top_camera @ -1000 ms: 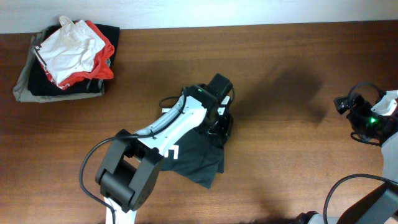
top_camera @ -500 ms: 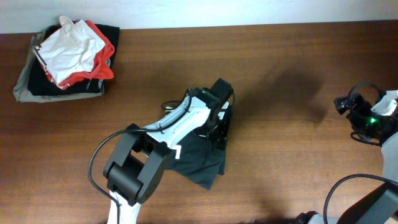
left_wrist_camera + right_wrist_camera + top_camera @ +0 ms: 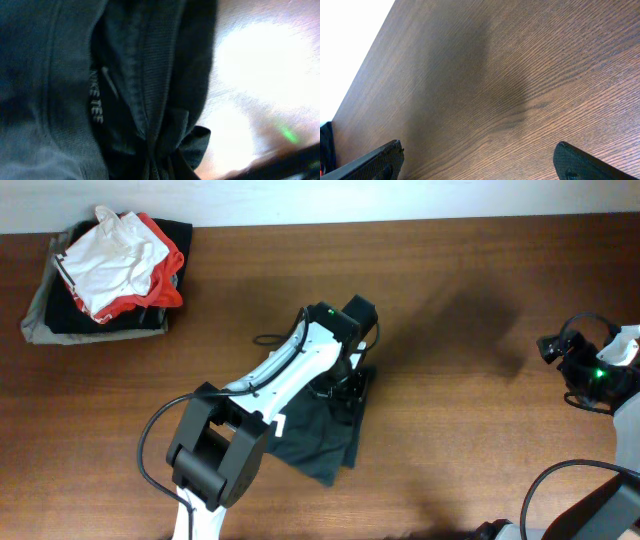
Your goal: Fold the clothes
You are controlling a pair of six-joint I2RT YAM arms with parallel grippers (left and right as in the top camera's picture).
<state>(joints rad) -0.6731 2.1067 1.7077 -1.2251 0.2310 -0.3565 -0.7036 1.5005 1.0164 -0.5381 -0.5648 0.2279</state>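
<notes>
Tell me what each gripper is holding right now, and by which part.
The left gripper appears to pinch the black T-shirt at bunched fabric by the collar, near its neck label. The right gripper is open and holds nothing.

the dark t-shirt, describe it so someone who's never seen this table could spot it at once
On the brown wooden table, look near the middle, where the white left arm reaches across. The dark T-shirt lies bunched under that arm's end. It is the lone charcoal heap, unlike the stacked pile in the far-left corner topped by a white garment with red-orange trim.
</notes>
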